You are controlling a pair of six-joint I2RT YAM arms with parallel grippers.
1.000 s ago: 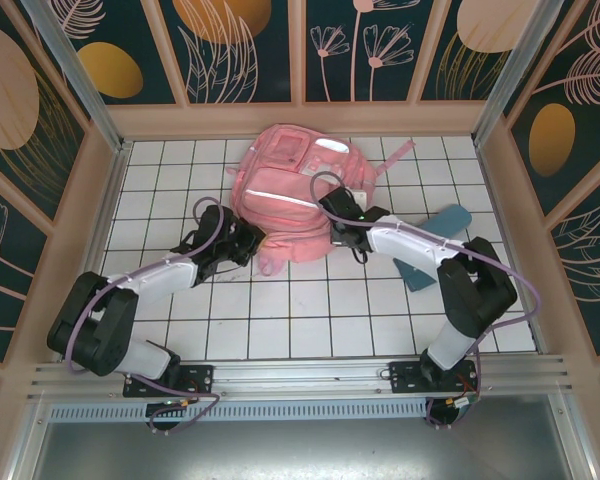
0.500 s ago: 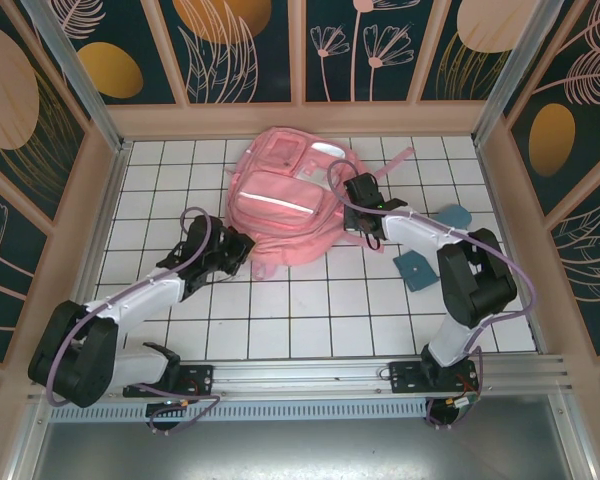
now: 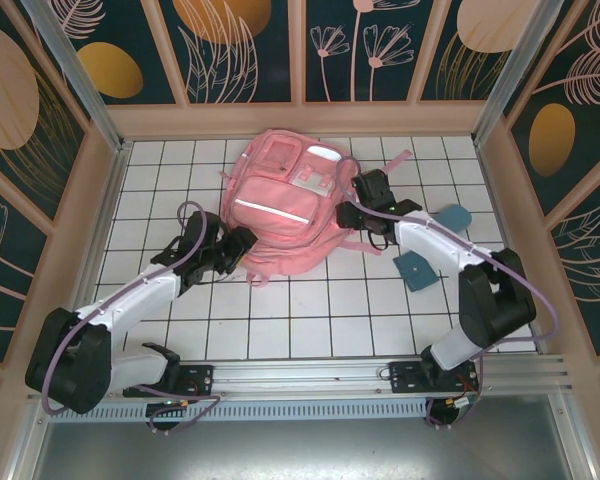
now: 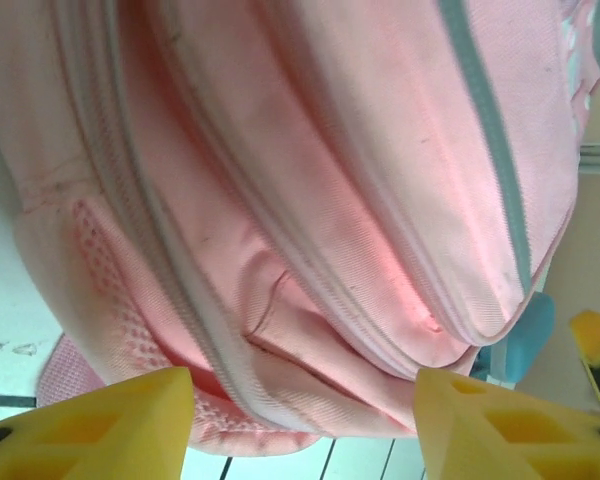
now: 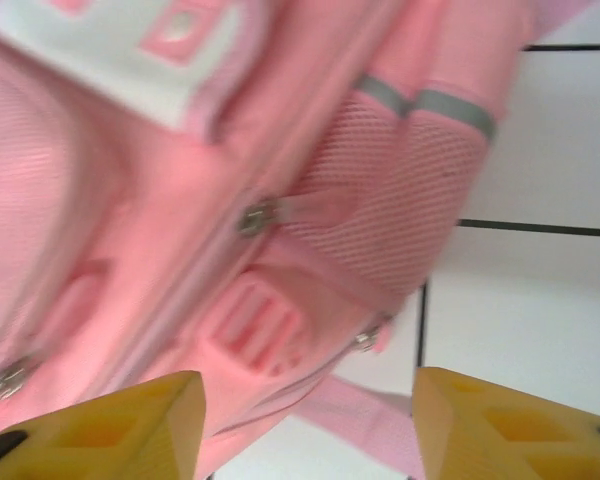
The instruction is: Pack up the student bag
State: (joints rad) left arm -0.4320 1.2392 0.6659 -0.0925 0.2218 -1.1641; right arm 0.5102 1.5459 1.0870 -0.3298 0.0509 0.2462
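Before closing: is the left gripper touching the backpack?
Cannot tell: in the left wrist view the open jaws of the left gripper frame the backpack, neither contact nor gap plain.

Pink student bag with silver-white strip, white table gridded black, teal flat pieces.

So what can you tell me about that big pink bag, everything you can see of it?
The bag is a pink fabric backpack lying front-up on the white tiled table, near the back wall. It has front pockets, a silver strip, a white patch, a mesh side pocket, a metal zip pull and a loose pink strap. The left gripper and right gripper, both open, sit at its sides.
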